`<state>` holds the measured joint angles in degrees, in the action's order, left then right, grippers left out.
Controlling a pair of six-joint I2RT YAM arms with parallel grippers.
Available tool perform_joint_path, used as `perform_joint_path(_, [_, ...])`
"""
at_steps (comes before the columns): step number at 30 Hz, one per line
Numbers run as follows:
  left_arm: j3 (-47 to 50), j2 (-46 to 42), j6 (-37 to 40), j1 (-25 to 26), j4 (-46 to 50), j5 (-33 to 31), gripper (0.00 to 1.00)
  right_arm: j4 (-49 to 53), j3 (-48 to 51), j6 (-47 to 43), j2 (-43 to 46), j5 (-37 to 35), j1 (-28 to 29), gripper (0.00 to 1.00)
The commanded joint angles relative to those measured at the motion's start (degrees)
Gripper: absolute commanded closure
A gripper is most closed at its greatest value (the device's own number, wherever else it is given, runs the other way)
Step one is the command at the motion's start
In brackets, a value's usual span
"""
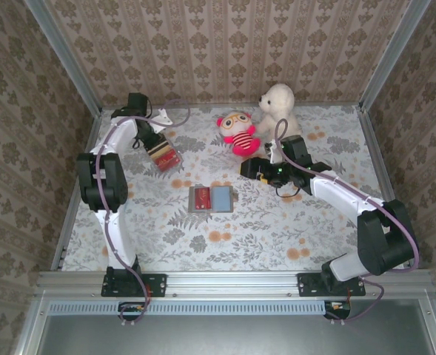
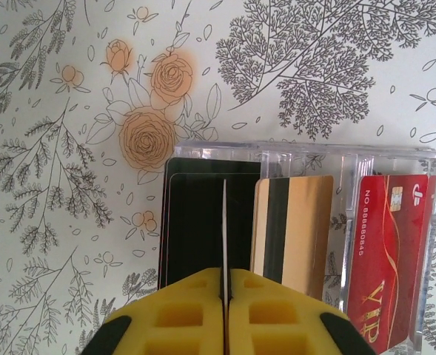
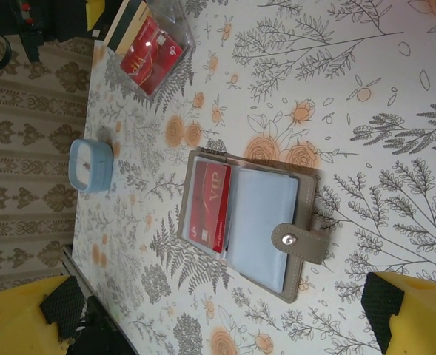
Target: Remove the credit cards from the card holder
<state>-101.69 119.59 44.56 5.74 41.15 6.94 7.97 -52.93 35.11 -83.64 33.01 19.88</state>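
Floral-print tabletop [image 1: 277, 222] inside brown damask-papered walls [image 1: 225, 44] with aluminium corner posts [image 1: 62, 55].

Left arm [image 1: 99, 181], right arm [image 1: 340, 191]: white links, black joints. A purple cable [image 1: 277, 140] runs along each. Left hand [image 2: 225, 285]: yellow fingers [image 2: 180, 314], black pads [image 2: 118, 334].

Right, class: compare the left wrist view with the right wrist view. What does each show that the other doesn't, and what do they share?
Left wrist, not right: dark cards in the clear tray, and a thin card seen edge-on, pinched by the shut left gripper. Right wrist, not left: the open card holder with a red VIP card in one leaf, a small light-blue case, and the open right gripper. Both: the clear tray holding another red VIP card and a gold-brown card, on the floral table cover.
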Motion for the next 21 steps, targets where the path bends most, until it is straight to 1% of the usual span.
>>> perform_joint_path(1, [-1.4, 0.7, -0.6, 0.0, -1.2, -1.6, 0.83, 0.2, -0.8, 1.1, 0.3, 1.0, 0.7, 0.00])
perform_joint_path(2, [-1.5, 0.6, -0.8, 0.0, -1.5, -2.0, 0.79, 0.3, -0.9, 1.1, 0.2, 1.1, 0.8, 0.00])
perform_joint_path(4, [-1.6, -0.2, -2.0, 0.0, -2.3, -2.4, 0.67, 0.4, -1.0, 1.2, 0.1, 1.1, 0.9, 0.00])
perform_joint_path(5, [-1.3, -0.8, -2.4, 0.0, -2.9, -2.4, 0.63, 0.5, -1.1, 1.2, 0.0, 1.0, 0.9, 0.00])
perform_joint_path(7, [-1.0, -2.3, -3.8, 0.0, -4.0, -2.3, 0.57, 0.9, -1.2, 1.0, 0.1, 0.6, 1.0, 0.00])
perform_joint_path(10, [-1.1, -5.2, -7.9, 0.0, -5.2, -1.2, 0.49, 2.2, -1.9, 0.5, 0.3, -1.0, 1.7, 0.00])
perform_joint_path(12, [-0.2, -7.5, -13.2, 0.0, -7.7, -1.0, 0.41, 3.7, -2.6, 0.0, 0.4, -2.9, 2.6, 0.00])
perform_joint_path(14, [1.7, -10.4, -19.9, 0.0, -11.2, -0.8, 0.29, 5.4, -3.2, -0.2, 0.7, -5.7, 4.1, 0.00])
perform_joint_path(18, [8.6, -16.5, -34.0, 0.0, -17.8, 0.4, 0.14, 8.4, -4.8, -0.3, 0.5, -13.8, 9.1, 0.00])
perform_joint_path(19, [11.4, -18.4, -37.4, 0.0, -19.7, 2.0, 0.11, 9.3, -5.5, -0.1, 0.0, -15.8, 10.5, 0.00])
perform_joint_path(20, [15.3, -20.3, -39.5, -0.3, -22.1, 4.9, 0.09, 10.1, -6.3, 0.2, -0.6, -17.4, 11.9, 0.01])
perform_joint_path(21, [18.6, -21.9, -41.5, -0.4, -24.4, 6.2, 0.06, 10.6, -6.8, 0.6, -1.2, -18.3, 12.9, 0.02])
